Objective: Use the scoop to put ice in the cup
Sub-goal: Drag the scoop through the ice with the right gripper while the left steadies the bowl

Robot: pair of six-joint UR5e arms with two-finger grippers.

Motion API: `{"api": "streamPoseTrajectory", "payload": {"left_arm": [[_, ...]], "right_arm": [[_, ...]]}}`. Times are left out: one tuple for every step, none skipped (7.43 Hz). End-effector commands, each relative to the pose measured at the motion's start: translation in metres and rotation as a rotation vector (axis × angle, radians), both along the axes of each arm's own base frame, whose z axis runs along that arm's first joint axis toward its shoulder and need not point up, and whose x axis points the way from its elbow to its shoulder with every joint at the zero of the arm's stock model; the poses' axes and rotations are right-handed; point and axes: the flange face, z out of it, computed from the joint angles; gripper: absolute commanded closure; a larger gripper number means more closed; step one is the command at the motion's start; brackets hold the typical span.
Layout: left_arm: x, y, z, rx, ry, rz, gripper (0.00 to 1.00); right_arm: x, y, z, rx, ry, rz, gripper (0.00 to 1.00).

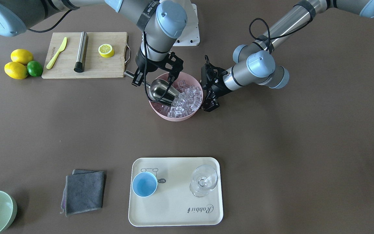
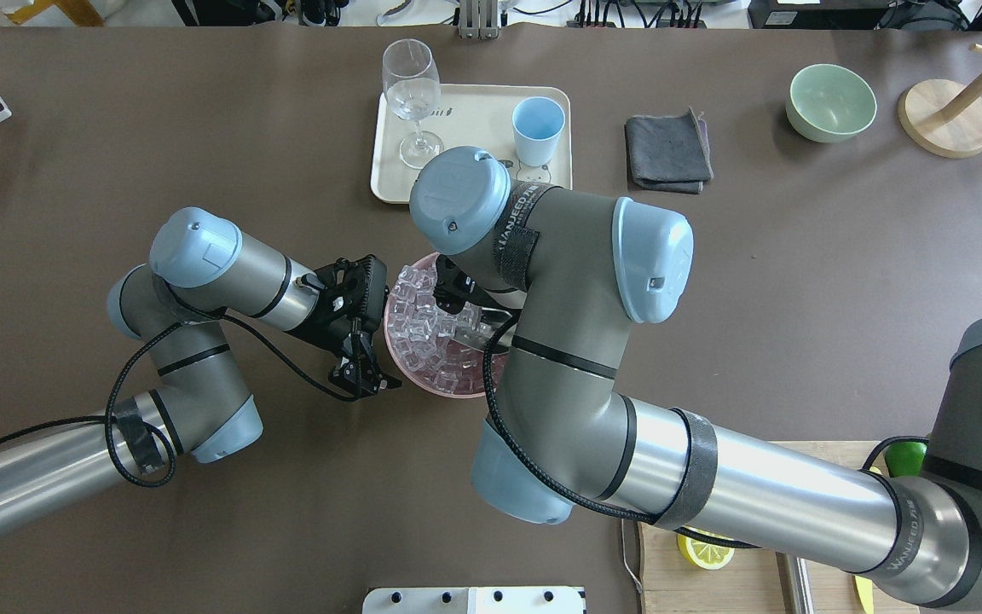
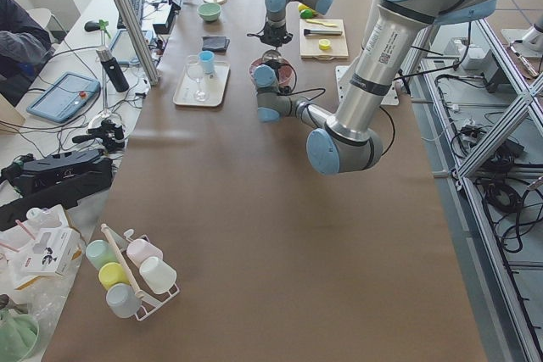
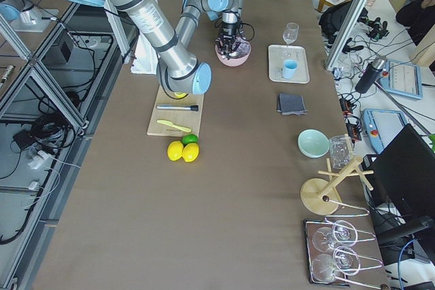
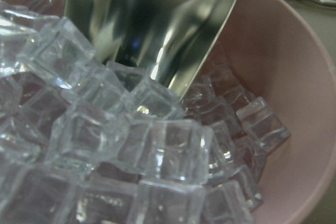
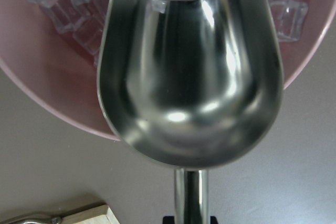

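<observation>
Item: my right gripper (image 1: 141, 80) clamped on scoop (image 1: 162, 91) handle; empty trough mouth-first in ice (image 1: 187, 99), cup (image 1: 144, 184) toward operators' edge.

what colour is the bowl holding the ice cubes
Pale pink, on the round bowl, clearest in the exterior front-facing view.

Long brown-topped table (image 3: 254, 235), slanted aluminium frame posts (image 3: 127, 14) along one long edge, grey floor beyond it, white side bench (image 3: 81, 61) strewn with cables past the opposite long edge, soft even light
</observation>
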Motion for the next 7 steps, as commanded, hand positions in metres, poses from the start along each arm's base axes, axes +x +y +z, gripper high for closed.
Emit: {"api": "streamPoseTrajectory", "payload": {"left_arm": [[0.0,0.0,0.0,0.001,-0.001,0.0,0.02],[0.0,0.0,0.0,-0.001,-0.001,-0.001,0.02],[0.0,0.0,0.001,0.0,-0.002,0.0,0.02],[0.0,0.0,0.001,0.0,-0.002,0.0,0.02],[0.0,0.0,0.001,0.0,-0.002,-0.002,0.02],[0.001,-0.001,0.002,-0.002,-0.005,-0.002,0.02],[0.001,-0.001,0.002,-0.002,-0.005,-0.002,0.02]], "right_arm": [[0.009,0.006,0.0,0.005,-0.051,0.04,1.0],[0.012,0.007,0.005,0.014,-0.07,0.042,1.0],[0.023,0.013,0.007,0.01,-0.091,0.077,1.0],[0.032,0.016,0.012,0.013,-0.099,0.081,1.0],[0.036,0.019,0.017,0.021,-0.117,0.082,1.0],[0.036,0.019,0.022,0.025,-0.124,0.082,1.0],[0.035,0.018,0.025,0.025,-0.138,0.104,1.0]]}}
